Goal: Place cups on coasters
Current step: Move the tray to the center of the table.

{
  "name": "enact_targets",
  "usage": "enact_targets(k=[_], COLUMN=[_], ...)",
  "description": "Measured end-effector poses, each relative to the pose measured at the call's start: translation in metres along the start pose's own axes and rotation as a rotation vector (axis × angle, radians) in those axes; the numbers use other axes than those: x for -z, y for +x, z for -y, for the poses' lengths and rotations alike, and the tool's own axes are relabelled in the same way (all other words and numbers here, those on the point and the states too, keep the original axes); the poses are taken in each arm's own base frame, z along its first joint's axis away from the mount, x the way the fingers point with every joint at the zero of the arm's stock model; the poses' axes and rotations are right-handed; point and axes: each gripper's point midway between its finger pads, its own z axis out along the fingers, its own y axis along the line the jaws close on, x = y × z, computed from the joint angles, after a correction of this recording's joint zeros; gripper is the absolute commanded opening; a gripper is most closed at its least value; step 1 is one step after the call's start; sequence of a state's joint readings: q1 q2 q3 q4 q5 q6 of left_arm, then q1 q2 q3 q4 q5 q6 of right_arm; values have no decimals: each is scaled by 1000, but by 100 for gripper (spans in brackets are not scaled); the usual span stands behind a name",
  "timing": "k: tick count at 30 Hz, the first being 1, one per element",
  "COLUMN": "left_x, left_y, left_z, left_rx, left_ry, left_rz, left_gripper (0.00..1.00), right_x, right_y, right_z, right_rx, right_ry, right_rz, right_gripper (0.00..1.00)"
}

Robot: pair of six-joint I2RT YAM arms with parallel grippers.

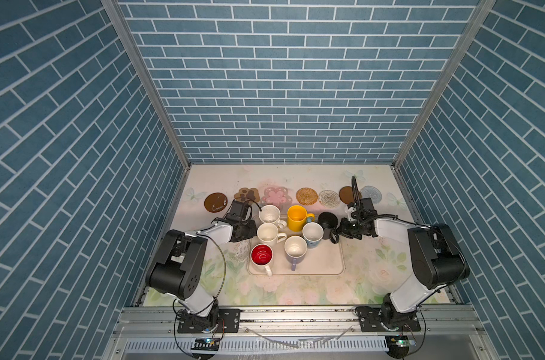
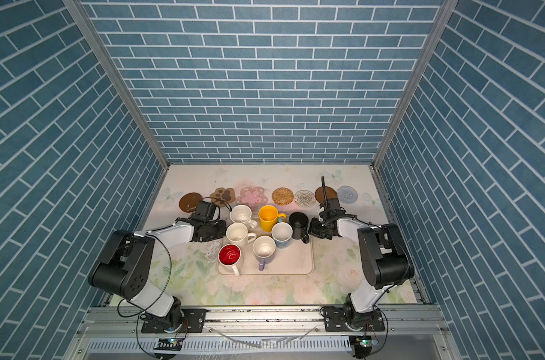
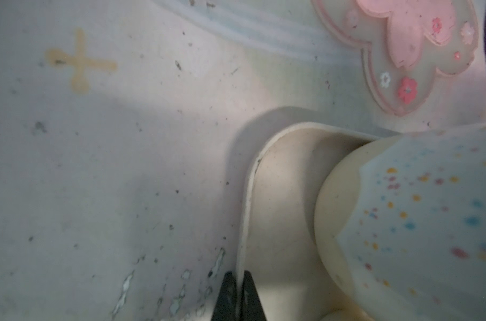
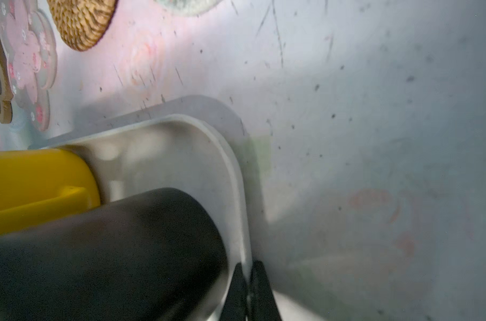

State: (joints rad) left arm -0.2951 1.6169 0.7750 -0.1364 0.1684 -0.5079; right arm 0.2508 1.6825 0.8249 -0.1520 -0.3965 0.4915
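- Floral-printed table (image 1: 374,277), pale and scuffed.
- Lying directly on it, far side: row of seven coasters (image 1: 306,196).
- Nearer, in middle: cream tray (image 1: 325,265).

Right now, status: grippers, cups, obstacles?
Left gripper, right gripper shut on tray rim. Seven cups on tray; coasters bare. Right arm partly hides brown coaster.

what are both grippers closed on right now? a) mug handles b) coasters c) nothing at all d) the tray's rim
d: in each wrist view the rim of the cream tray runs between the shut fingertips, those of the left gripper and those of the right gripper.
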Motion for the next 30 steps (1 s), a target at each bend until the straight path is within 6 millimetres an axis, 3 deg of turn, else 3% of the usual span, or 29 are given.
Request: enact_targets(k=[7, 12, 14, 17, 22, 26, 30], left_x=[-2, -1, 1, 11, 44, 79, 111], left_y=[-5, -8, -14, -22, -42, -56, -63], left_z=[0, -1, 0, 2, 7, 14, 19], left_rx=[3, 35, 49, 59, 49, 36, 33], left_ry=[-5, -4, 3, 3, 9, 31, 45], left_rz=[8, 11, 28, 63, 166, 261, 319], left_gripper=[1, 28, 41, 53, 69, 99, 99], right_x=[-2, -2, -1, 3, 28, 57, 89], right_y=[-7, -8, -10, -11, -16, -22, -23], right_z=[-1, -1, -1, 0, -3, -12, -21], right_rx=[3, -7, -20, -20, -2, 29, 89], right_ry=[14, 22, 26, 44, 78, 87, 95], right_rz=[-19, -27, -22, -10, 39, 105, 164], right_gripper=[0, 19, 23, 28, 35, 39, 45])
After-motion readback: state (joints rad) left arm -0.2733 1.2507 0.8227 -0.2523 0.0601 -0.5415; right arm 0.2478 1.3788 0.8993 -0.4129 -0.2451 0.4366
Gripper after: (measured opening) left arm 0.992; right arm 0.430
